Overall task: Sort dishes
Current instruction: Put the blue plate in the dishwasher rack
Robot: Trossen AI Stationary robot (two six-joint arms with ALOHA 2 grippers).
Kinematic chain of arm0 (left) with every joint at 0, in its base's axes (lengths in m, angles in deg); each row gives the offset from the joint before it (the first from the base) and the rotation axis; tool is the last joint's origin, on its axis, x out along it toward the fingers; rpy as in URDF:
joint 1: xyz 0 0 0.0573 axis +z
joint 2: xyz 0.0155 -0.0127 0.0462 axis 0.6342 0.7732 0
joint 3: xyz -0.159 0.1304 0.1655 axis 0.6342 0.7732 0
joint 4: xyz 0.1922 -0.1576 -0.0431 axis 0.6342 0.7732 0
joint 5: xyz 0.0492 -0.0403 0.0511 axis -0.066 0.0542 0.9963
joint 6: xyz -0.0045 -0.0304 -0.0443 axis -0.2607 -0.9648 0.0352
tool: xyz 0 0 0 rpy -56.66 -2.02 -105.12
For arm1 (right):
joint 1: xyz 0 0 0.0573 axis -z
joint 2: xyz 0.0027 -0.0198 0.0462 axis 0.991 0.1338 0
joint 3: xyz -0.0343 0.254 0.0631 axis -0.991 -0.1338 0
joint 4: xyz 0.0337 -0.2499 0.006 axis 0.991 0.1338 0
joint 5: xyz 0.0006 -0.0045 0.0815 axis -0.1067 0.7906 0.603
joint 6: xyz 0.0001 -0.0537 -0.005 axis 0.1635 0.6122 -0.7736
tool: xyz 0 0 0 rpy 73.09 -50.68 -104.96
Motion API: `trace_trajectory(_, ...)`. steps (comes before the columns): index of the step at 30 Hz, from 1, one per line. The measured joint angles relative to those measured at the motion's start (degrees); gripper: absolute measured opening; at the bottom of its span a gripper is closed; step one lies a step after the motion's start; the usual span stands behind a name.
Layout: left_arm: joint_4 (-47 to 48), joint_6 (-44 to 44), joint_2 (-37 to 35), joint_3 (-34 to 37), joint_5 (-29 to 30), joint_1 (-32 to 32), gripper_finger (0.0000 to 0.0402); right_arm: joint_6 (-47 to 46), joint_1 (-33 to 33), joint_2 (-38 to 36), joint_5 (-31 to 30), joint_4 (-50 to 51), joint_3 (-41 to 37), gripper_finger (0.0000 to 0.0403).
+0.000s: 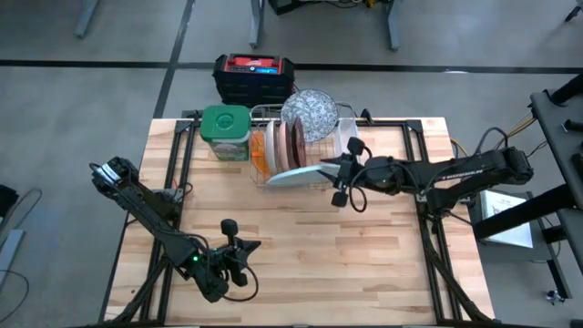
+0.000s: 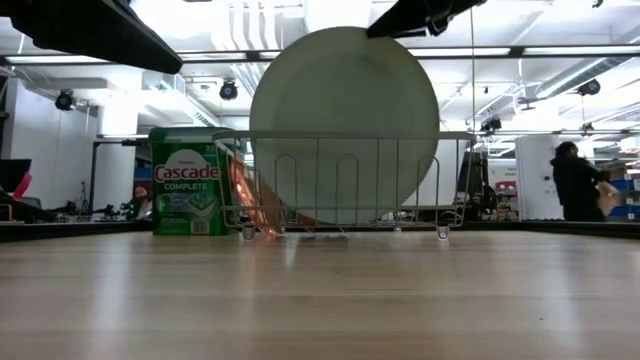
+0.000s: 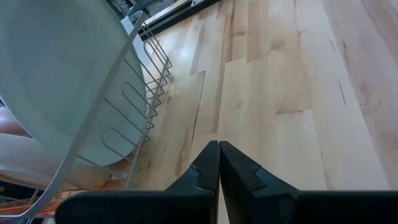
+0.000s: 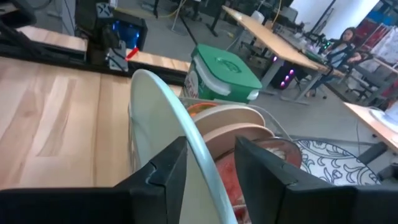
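A green-lidded Cascade tub [image 1: 226,128] stands beside a wire dish rack [image 1: 346,137] on the pale wooden table [image 1: 301,255]; a black-and-red case [image 1: 253,76] sits on the floor behind.

The right arm is stretched across the table, its right gripper [image 1: 326,168] parted. The left gripper [image 1: 244,258] is held closed, near the front edge.

The frame edge is cutting off the blue plate's [image 4: 163,118] lower rim; my right gripper is hiding part of the speckled plate [image 4: 339,163].
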Motion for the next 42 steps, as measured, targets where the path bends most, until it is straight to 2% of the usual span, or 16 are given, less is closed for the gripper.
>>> trace_trajectory(7,0.2,-0.3,0.0,0.0,0.0,0.0,0.0000,-1.6,0.0,2.1,0.0,1.1,2.5,0.0127)
trace_trajectory(14,0.8,-0.9,0.0,0.0,0.0,0.0,0.0000,0.1,0.2,11.8,0.0,0.7,7.3,0.0095)
trace_trajectory(21,0.8,-1.3,0.0,0.0,0.0,0.0,0.0000,6.0,0.2,22.4,0.1,0.7,19.5,0.0067)
trace_trajectory(25,0.8,-1.6,0.0,0.0,0.0,0.0,0.0000,5.5,0.2,25.9,0.0,8.8,27.8,0.0065)
trace_trajectory(31,1.1,-2.7,0.0,0.0,-1.5,0.0,0.0000,1.7,0.2,27.6,-0.1,20.3,34.9,0.0100)
trace_trajectory(42,0.9,-4.3,0.0,0.0,-1.5,0.0,0.0000,0.6,0.0,22.7,-0.1,22.9,35.4,0.0173)
